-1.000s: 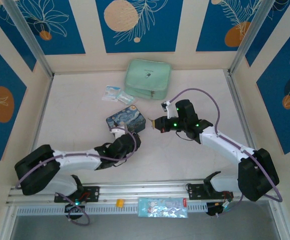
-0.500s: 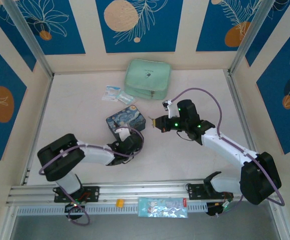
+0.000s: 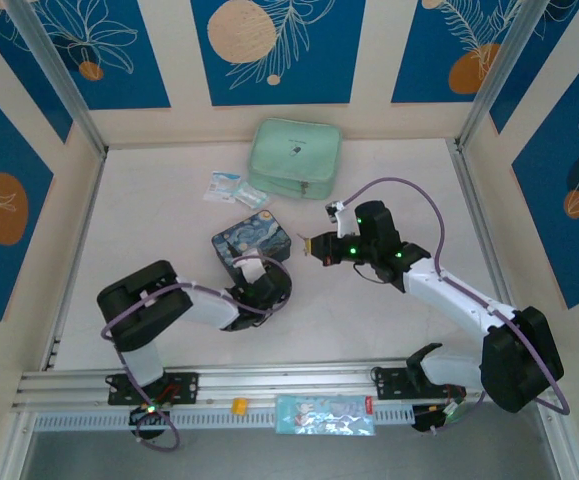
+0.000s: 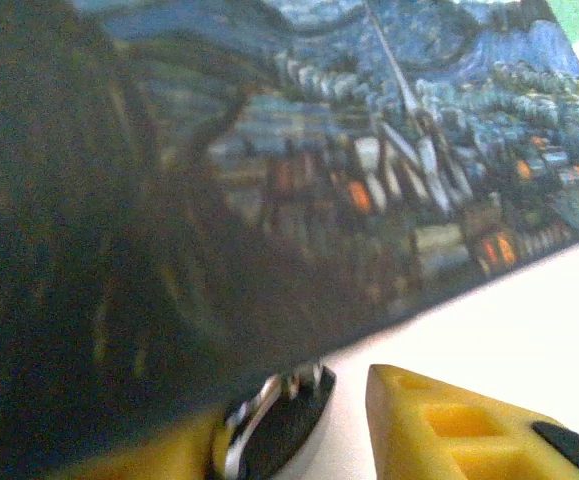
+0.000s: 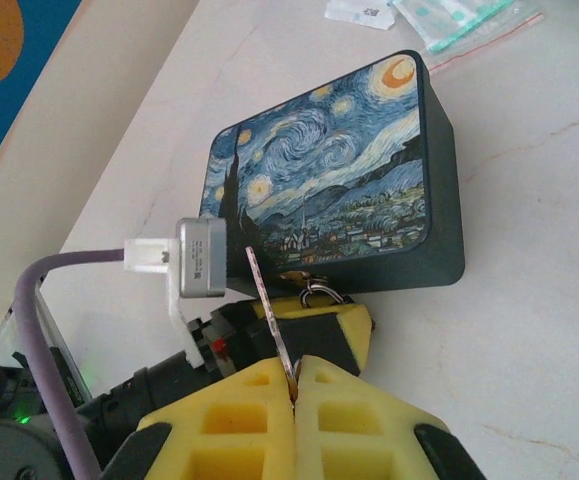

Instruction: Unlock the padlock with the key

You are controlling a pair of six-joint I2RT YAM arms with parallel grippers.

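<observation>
Right wrist view: pinches the key (image 5: 267, 300) in the closed right gripper (image 5: 294, 385), blade pointing away from the fingers, padlock (image 5: 315, 292) just beside it at the Starry Night tin (image 5: 329, 170). Brackets the padlock loosely between part-open jaws of the left gripper (image 4: 294, 440).

Overhead looks down; 2 wrist views (close) share the tin (image 5: 319, 170).

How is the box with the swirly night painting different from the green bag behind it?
The painted tin is dark blue with yellow swirls; the green pouch is plain pale mint. The green pouch looks wider than the painted tin. The painted tin sits mid-table, while the green pouch lies near the back wall. The tin looks hard-sided; the pouch looks soft. Both are rectangular and lie flat on the table.
</observation>
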